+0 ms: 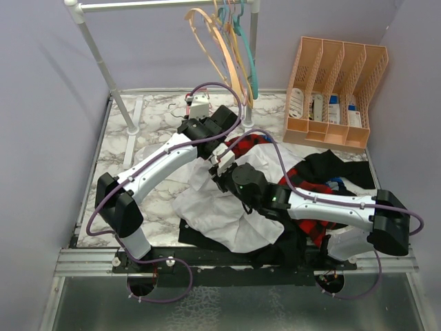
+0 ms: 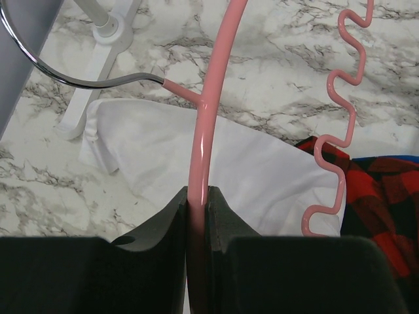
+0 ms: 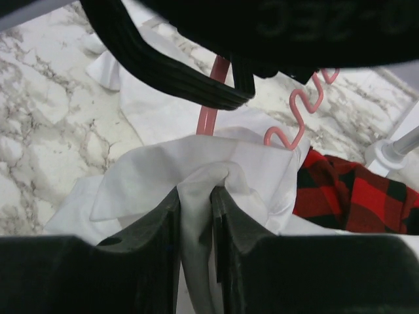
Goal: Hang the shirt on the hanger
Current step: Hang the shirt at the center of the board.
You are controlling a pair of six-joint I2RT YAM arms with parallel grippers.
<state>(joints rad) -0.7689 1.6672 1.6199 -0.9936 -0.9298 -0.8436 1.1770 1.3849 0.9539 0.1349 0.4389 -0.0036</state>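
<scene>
At centre of the overhead frame, both arms are meeting over a clothes heap on the marble table [image 1: 155,127].

Left gripper [image 2: 196,196]: fingers are pressing together on the hanger [image 2: 205,118], pinching its pink bar, which is running up the middle of the left-wrist frame. Metal hook [image 2: 78,83] is curving off to the upper left; wavy arm [image 2: 352,121] is running down the right side. Hanger is sitting above the shirt [image 2: 249,170], which is lying spread on the marble beneath it.

Right gripper [image 3: 195,193]: fingers are clamping a bunched fold of the white fabric at lower centre of the right-wrist frame. Pink bar and wavy arm are showing just behind that fold. Whether any fabric is lying over the hanger, cannot tell.

Plaid shirt [image 3: 347,196] is lying at right, touching the white one. Black garment [image 1: 337,169] is lying at right of the heap in the overhead frame. Rack [image 1: 165,5] is standing along the top edge, with other hangers [image 1: 231,48] hanging from it. Peach organizer [image 1: 337,83] is sitting at upper right.
</scene>
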